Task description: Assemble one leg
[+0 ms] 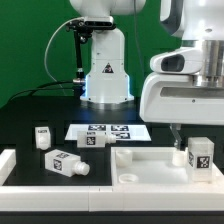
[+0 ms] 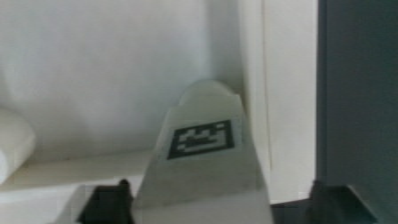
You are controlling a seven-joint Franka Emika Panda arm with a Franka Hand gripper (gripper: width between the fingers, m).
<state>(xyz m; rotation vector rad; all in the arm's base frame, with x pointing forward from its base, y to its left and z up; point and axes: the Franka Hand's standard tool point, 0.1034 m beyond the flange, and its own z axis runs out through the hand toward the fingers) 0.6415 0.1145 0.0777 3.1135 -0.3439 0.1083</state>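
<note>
The tool [image 2: 201, 200] has the leg [image 2: 206, 150] between its open fingers, standing upright on the white panel [image 1: 150, 160].

The leg [image 2: 201, 160] stands between the pincer's [image 2: 214, 205] dark fingers [image 2: 111, 203].

Claw [image 1: 178, 135] tips hidden (leg [image 1: 199, 156] edge-cropped)

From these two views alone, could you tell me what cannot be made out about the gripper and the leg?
- Gripper: exterior view, fingertips too small to tell if they touch the leg.
- Grip: in the wrist view the leg fills the centre; only dark finger edges show, cut off by the frame.
- Leg's peg end: shown in neither view.
- Panel holes: hidden or too small in the exterior view.
</note>
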